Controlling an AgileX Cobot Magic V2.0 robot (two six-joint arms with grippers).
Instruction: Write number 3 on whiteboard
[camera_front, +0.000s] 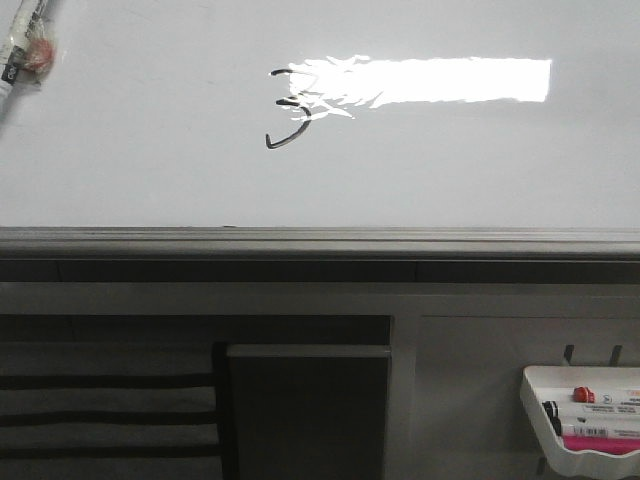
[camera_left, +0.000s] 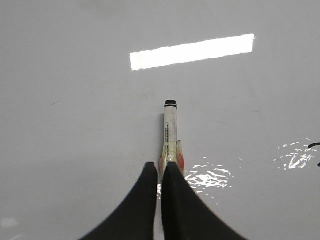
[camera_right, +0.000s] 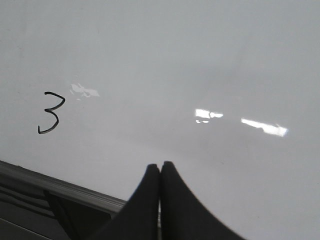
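The whiteboard (camera_front: 450, 170) fills the upper front view, with a bright rectangular glare. A dark hand-drawn number 3 (camera_front: 288, 108) sits at the glare's left end, partly washed out; it shows whole in the right wrist view (camera_right: 50, 113). My left gripper (camera_left: 160, 166) is shut on a white marker (camera_left: 170, 130) with a black tip, pointing at the board and away from the digit. That marker shows at the front view's top left corner (camera_front: 22, 45). My right gripper (camera_right: 160, 166) is shut and empty, in front of the board above its grey bottom rail (camera_right: 60, 187).
The board's grey bottom rail (camera_front: 320, 240) runs across the front view. Below it is a grey cabinet front with a dark panel (camera_front: 308, 415). A small white tray (camera_front: 585, 420) with red, black and pink markers hangs at the lower right.
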